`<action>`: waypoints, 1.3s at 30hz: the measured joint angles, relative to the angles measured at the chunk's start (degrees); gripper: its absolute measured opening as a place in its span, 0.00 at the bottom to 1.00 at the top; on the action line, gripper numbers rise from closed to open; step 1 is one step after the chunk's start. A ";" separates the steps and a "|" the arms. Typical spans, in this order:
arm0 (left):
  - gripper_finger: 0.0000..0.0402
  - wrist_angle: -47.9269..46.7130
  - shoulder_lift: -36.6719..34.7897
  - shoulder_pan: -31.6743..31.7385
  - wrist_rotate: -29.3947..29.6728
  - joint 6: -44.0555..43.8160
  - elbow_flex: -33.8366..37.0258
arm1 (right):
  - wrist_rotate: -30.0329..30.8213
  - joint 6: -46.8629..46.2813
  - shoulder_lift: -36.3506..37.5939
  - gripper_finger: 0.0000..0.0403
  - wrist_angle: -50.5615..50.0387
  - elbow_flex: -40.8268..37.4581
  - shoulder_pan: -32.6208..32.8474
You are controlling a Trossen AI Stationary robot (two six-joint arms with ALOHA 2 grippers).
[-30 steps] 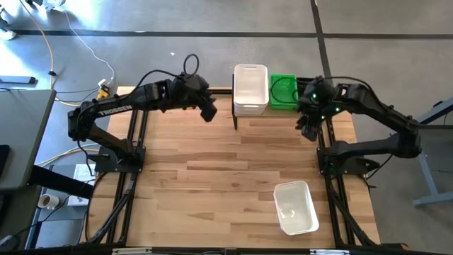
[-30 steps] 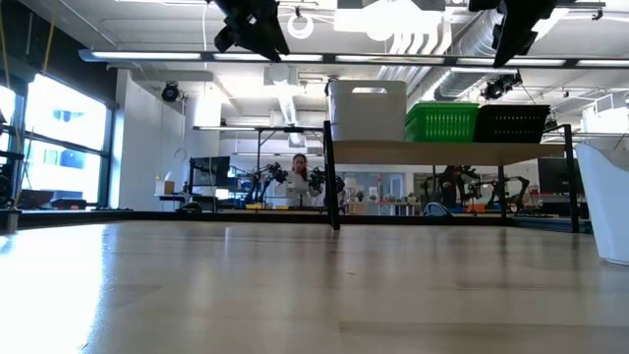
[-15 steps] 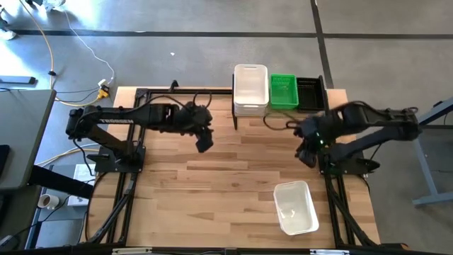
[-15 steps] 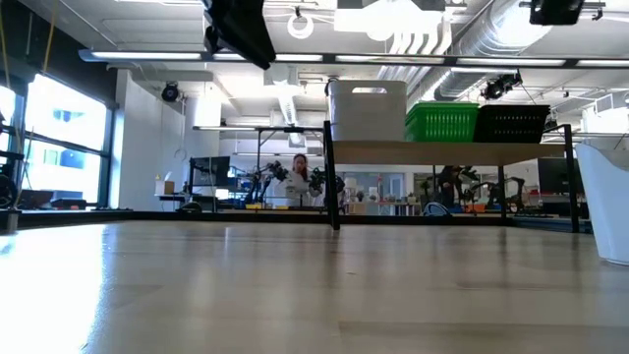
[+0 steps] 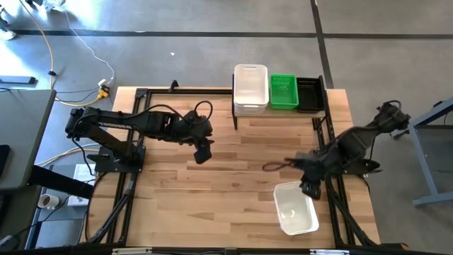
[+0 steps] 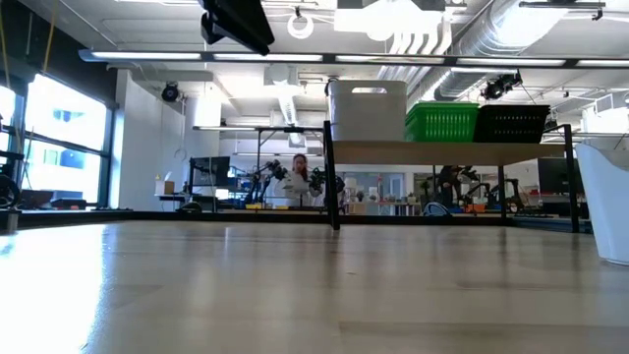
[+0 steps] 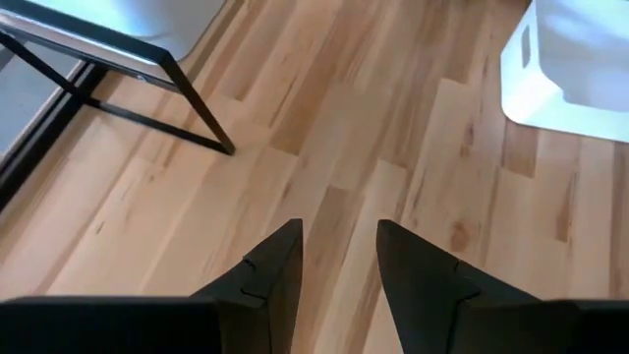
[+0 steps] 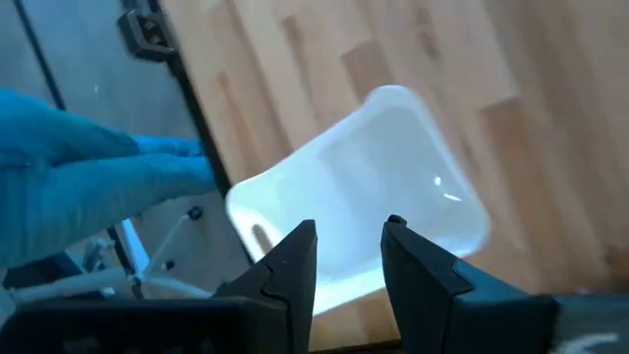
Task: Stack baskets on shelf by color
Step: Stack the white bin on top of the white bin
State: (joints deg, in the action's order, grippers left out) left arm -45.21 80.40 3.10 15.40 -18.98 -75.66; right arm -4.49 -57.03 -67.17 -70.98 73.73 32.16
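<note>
Light-wood planks of the worktop (image 5: 212, 184) fill the overhead view, where the shelf (image 5: 279, 113) at its far edge already carries a white stack (image 5: 250, 88), a green stack (image 5: 284, 91) beside it and a black stack (image 5: 308, 93) at the shelf's right end; one white basket (image 5: 295, 207) sits well short of the shelf, near the worktop's front right. The right hand (image 5: 308, 185) hangs just beside that basket's shelf-facing rim, while the left hand (image 5: 202, 151) waits over bare planks left of the shelf. From table height, the white, green and black stacks line up on the shelf (image 6: 442, 151), and a sliver of the loose basket (image 6: 607, 202) shows right of it; a person sits in the room behind. Seen from the left wrist, the left hand (image 7: 339, 258) has its fingers parted over empty wood, pinching nothing, a shelf leg (image 7: 197, 106) ahead. Seen from the right wrist, the right hand (image 8: 349, 251) stands spread above the loose white basket (image 8: 373, 187), not gripping it; a blue-gloved hand (image 8: 88, 167) of a person shows beyond the worktop's edge. Judged from this, the sorting looks nearly complete, with that one white basket left to lift onto the white stack.
</note>
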 joint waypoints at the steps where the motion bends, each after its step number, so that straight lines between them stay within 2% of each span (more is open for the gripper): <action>1: 0.30 0.00 0.00 -0.30 0.00 -0.39 0.00 | 0.00 -0.37 -0.72 0.26 1.15 -0.02 1.02; 7: 0.30 0.00 -0.02 -1.43 -0.20 -2.45 0.00 | 1.32 -2.17 -4.75 0.26 6.40 -0.02 6.83; 23: 0.30 0.00 -0.02 -1.71 -0.22 -5.84 0.00 | 2.72 -6.00 -15.77 0.27 12.64 -0.04 20.64; 32: 0.30 0.00 -0.02 -1.71 -0.22 -7.43 0.00 | 3.85 -4.48 -21.91 0.37 14.58 -0.04 24.05; 39: 0.30 0.00 -0.02 -1.71 -0.23 -8.05 0.00 | 2.87 -3.68 -27.12 0.39 15.88 -0.04 25.23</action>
State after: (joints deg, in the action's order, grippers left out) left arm -45.21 80.38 1.39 15.16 -27.03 -75.66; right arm -1.61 -60.71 -94.29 -55.10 73.69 57.39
